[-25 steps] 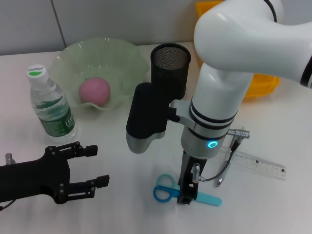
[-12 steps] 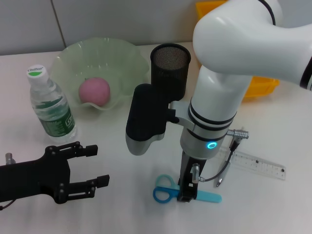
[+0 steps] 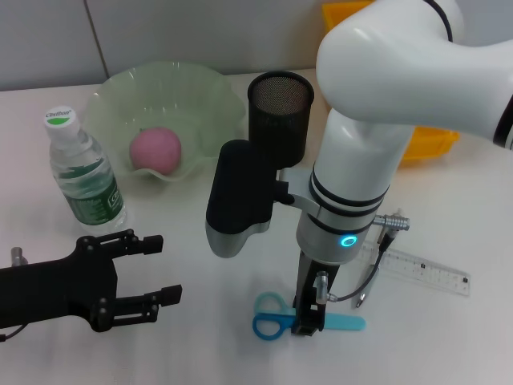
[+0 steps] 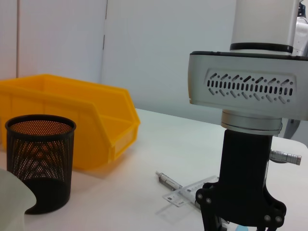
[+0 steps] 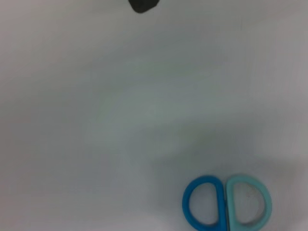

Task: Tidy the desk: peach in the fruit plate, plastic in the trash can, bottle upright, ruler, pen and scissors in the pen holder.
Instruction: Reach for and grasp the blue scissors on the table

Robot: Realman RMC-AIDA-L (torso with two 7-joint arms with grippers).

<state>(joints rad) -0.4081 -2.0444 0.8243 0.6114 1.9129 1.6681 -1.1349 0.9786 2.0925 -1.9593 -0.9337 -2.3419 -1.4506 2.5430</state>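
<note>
The scissors [image 3: 271,315], with blue and teal handles, lie on the white desk at the front; their handles also show in the right wrist view [image 5: 226,202]. My right gripper [image 3: 309,321] points straight down and is shut on the scissors just behind the handles. My left gripper [image 3: 152,270] is open and empty at the front left. The pink peach [image 3: 156,149] lies in the green fruit plate [image 3: 204,88]. The bottle [image 3: 80,172] stands upright. The clear ruler [image 3: 421,271] and the pen [image 3: 360,300] lie right of my right arm. The black mesh pen holder [image 3: 280,112] stands behind it. Some plastic is in view.
A yellow bin [image 3: 429,140] stands at the back right, behind the pen holder [image 4: 41,161] in the left wrist view. The ruler [image 4: 190,192] and pen [image 4: 166,179] lie between the bin [image 4: 72,125] and my right arm there.
The scissors' handles have shifted slightly toward the front under my right gripper. My left gripper has edged a little to the right.
</note>
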